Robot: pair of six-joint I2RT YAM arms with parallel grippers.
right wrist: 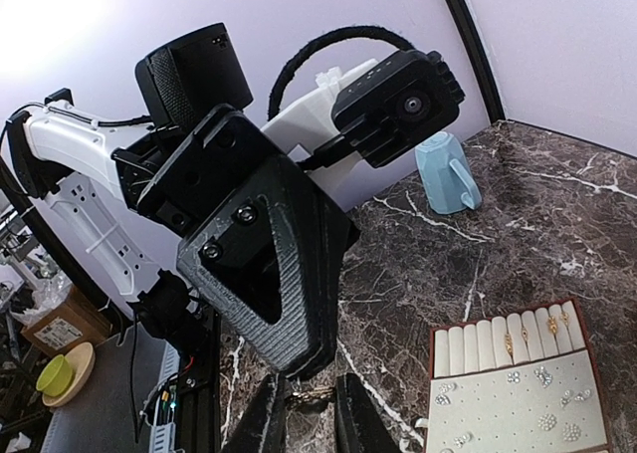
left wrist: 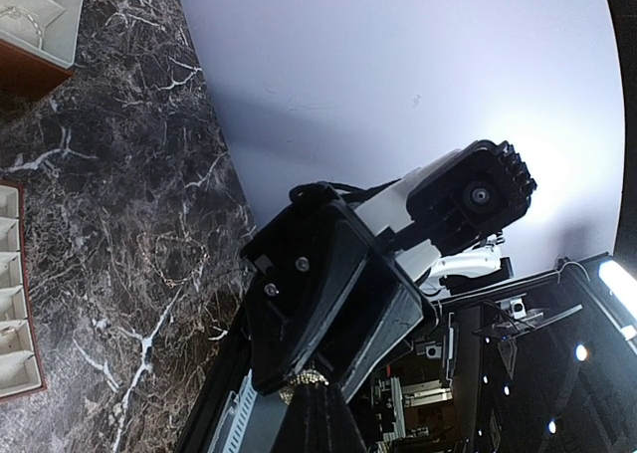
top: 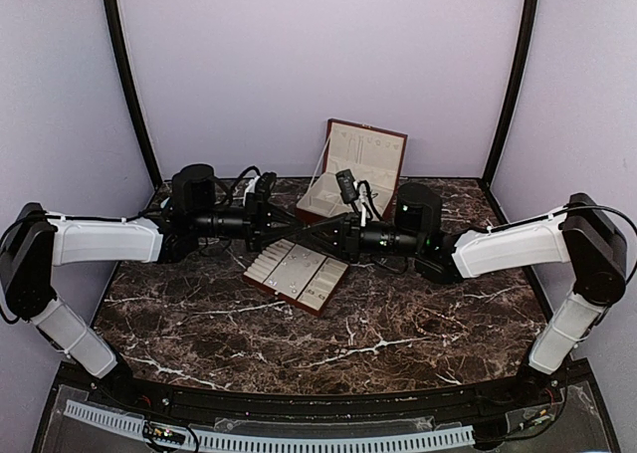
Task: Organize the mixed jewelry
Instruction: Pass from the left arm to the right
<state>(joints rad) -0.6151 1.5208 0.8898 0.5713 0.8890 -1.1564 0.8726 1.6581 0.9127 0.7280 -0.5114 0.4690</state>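
Mid-air handover over table centre, just above far edge of tray (right wrist: 498, 415). Left gripper (right wrist: 299, 365) pinched shut on tiny gold piece (right wrist: 313, 397), which hangs at its tip. Right gripper (right wrist: 314, 418) narrow, fingers either side of piece, gap visible, not clamped yet. To do well: right closes square on piece before left releases; both wrists steady; speck-sized, slip likely. Other mixed jewelry: earrings (right wrist: 542, 375) on tray pad.

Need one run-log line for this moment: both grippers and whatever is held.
left gripper: shut on gold jewelry piece | right gripper: open, fingers either side of piece | stage: likely mid-air handover
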